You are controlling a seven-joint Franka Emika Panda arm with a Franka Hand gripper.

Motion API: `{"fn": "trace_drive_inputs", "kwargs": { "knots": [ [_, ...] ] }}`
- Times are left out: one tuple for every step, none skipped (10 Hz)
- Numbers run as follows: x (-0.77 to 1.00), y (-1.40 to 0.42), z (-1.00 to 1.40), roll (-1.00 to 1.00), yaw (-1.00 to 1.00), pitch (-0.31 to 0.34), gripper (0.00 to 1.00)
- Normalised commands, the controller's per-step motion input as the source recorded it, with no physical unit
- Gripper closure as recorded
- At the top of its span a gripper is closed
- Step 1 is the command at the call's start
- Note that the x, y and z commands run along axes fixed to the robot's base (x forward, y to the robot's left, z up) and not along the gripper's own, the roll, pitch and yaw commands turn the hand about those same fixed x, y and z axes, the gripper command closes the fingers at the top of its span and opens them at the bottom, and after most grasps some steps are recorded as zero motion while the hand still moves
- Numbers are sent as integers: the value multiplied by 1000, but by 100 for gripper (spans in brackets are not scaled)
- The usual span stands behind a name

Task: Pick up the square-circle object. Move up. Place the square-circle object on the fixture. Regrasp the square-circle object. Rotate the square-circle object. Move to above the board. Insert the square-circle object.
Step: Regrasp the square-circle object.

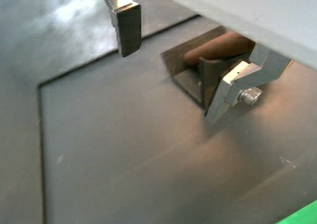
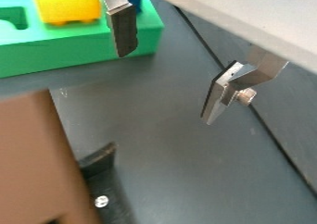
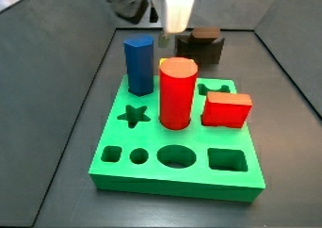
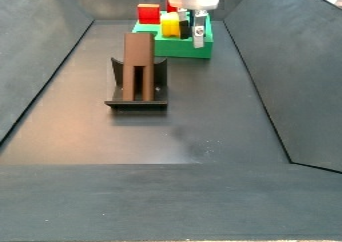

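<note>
Board [image 3: 176, 171] fills lower centre, pegs seated. Block [image 4: 136, 64] stands upright on fixture [image 4: 135, 101], right of centre, likely parked there so you can regrasp. Your tool [image 4: 198, 26], top centre, gapes wide, empty.

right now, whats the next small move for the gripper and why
Probably ease the open, empty gripper toward the matte brown two-legged block, which stands upright on the dark L-shaped fixture, until its fingers straddle it for the regrasp. The gripper hangs apart from it, near the bright green board.
</note>
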Motion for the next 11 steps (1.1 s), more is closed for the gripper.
{"fn": "trace_drive_inputs", "kwargs": {
  "knots": [
    [-46,-7,-4,661,-1000,-267,0],
    [-47,-7,-5,579,-876,-172,0],
    [-43,-9,-7,425,-640,-54,0],
    [-36,0,-3,297,-454,37,0],
    [-34,2,2,181,-269,107,0],
    [1000,-2,6,198,-137,184,0],
    [1000,-3,-5,162,-48,221,0],
    [1000,-6,-19,153,-22,234,0],
    [1000,-14,-15,123,22,218,0],
    [1000,-16,-10,95,44,201,0],
    [1000,-18,-12,58,60,183,0]
  ]
}}
